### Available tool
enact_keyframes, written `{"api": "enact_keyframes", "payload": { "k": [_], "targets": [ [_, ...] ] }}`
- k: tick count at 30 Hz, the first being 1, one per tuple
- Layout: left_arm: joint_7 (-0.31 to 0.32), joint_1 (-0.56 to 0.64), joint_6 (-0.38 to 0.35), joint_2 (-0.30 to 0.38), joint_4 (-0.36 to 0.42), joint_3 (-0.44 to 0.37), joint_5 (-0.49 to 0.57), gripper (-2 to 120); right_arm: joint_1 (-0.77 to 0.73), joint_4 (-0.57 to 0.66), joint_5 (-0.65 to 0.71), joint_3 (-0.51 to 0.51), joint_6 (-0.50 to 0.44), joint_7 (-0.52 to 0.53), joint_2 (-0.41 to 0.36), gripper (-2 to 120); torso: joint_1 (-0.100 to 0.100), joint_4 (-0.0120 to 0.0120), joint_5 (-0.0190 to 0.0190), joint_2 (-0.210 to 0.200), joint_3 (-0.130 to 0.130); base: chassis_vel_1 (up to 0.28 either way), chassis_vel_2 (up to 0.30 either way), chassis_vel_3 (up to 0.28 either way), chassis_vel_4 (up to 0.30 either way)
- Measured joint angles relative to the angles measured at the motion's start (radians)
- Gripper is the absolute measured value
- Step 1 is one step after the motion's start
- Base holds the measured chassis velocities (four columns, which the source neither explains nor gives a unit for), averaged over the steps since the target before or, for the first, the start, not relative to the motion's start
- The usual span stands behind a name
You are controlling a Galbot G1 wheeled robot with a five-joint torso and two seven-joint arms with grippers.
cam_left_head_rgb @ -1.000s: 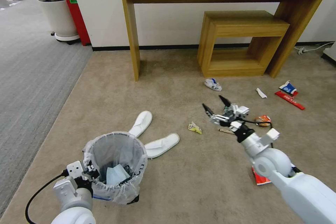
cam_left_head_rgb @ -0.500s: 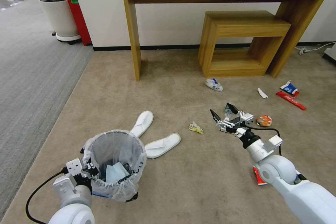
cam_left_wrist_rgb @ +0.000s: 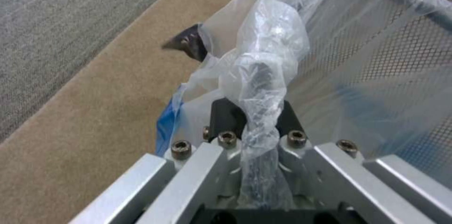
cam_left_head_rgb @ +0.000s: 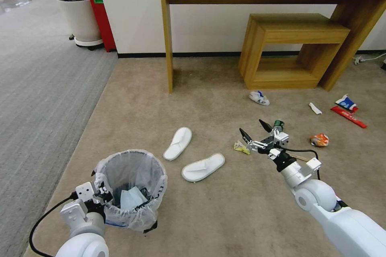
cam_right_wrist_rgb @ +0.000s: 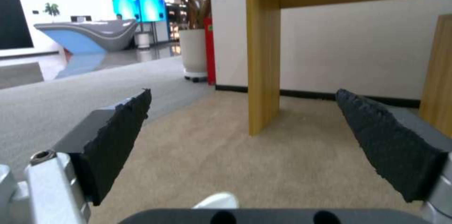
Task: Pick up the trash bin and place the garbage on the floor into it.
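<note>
Presently my left pincer [cam_left_head_rgb: 105, 197] clamps the bin [cam_left_head_rgb: 130, 188]; my right pincer [cam_left_head_rgb: 254, 128], spread empty, hangs nearest the wrapper [cam_left_head_rgb: 241, 147].

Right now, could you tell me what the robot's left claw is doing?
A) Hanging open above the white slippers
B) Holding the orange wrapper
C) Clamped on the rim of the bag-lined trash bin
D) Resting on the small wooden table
C: the left claw is shut on the bag-covered rim of the trash bin, with the plastic liner bunched between its fingers, while the right claw hangs open and empty over the carpet.
</note>
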State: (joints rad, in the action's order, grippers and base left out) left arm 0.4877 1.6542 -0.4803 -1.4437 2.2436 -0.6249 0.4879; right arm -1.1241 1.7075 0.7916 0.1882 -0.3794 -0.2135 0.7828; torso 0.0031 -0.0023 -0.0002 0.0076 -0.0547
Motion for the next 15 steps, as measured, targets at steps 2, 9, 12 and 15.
{"api": "enact_keyframes", "payload": {
  "k": [2, 9, 12, 15],
  "targets": [
    [0.000, 0.002, 0.001, -0.002, 0.001, 0.002, 0.000, 3, 0.000, 0.000, -0.018, 0.001, 0.000, 0.000, 0.001, 100, 0.000, -0.0003, 0.0006, 0.000, 0.000, -0.052, -0.050, 0.033, 0.036],
    [-0.001, 0.010, 0.007, -0.005, 0.004, 0.003, -0.005, 3, -0.008, 0.002, -0.053, 0.012, 0.012, 0.000, -0.002, 99, 0.000, -0.0003, 0.0002, 0.000, 0.000, -0.016, -0.015, 0.010, 0.006],
    [-0.001, 0.014, 0.009, -0.009, 0.008, 0.004, -0.010, 3, -0.014, 0.004, -0.062, 0.015, 0.012, -0.002, -0.003, 97, 0.000, -0.0002, 0.0001, 0.000, 0.000, 0.000, 0.000, 0.000, 0.000],
    [-0.002, 0.021, 0.014, -0.014, 0.011, 0.006, -0.018, 3, -0.019, 0.006, -0.068, 0.017, 0.011, -0.003, -0.003, 93, 0.000, -0.0002, 0.0002, 0.000, 0.000, 0.000, 0.000, 0.000, 0.000]
  ]
}}
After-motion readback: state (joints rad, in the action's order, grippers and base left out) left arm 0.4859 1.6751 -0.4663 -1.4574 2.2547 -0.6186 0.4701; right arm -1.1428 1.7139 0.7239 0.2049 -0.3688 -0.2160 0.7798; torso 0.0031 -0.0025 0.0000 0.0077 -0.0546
